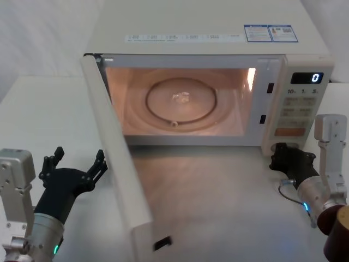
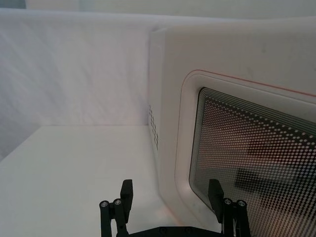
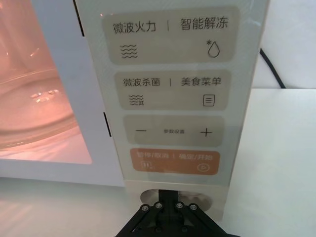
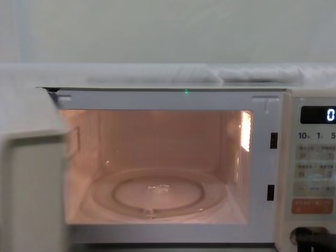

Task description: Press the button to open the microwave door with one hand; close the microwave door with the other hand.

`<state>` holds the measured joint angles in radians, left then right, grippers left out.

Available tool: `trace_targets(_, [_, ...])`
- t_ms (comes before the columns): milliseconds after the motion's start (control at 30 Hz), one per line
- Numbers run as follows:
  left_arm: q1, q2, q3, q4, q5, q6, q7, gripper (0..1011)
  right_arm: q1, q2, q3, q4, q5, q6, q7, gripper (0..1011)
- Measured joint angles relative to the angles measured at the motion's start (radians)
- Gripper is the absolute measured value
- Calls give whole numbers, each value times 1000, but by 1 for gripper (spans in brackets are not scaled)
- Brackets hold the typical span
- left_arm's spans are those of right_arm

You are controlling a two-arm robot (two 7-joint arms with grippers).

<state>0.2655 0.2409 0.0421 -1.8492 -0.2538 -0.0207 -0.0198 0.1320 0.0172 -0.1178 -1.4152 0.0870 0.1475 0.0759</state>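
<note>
The microwave door (image 1: 117, 164) stands swung wide open, hinged at the oven's left side and reaching toward 7 o'clock over the tabletop (image 1: 43, 114), its dark dotted window (image 2: 256, 158) facing outward. The lit cavity holds a glass turntable (image 1: 180, 101). The left gripper (image 1: 73, 169) hovers at 8 o'clock, just beside the door's outer face, jaws spread wide and holding nothing. The right gripper (image 3: 171, 210) sits at 4 o'clock, its tip at the button (image 3: 174, 197) at the foot of the control panel (image 1: 297, 112), directly below the orange key (image 3: 174, 161); whether its jaws are apart or together cannot be told, and contact with the button is unclear. The display (image 1: 306, 78) reads 0
</note>
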Motion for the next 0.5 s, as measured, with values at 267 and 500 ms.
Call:
trace_targets(267, [0, 0, 0, 0, 0, 0, 0, 1001, -20, 0, -1, -23, 1, 7, 0, 0])
trace_targets(500, [0, 0, 0, 0, 0, 0, 0, 1001, -47, 1, -2, -56, 0, 11, -2, 0])
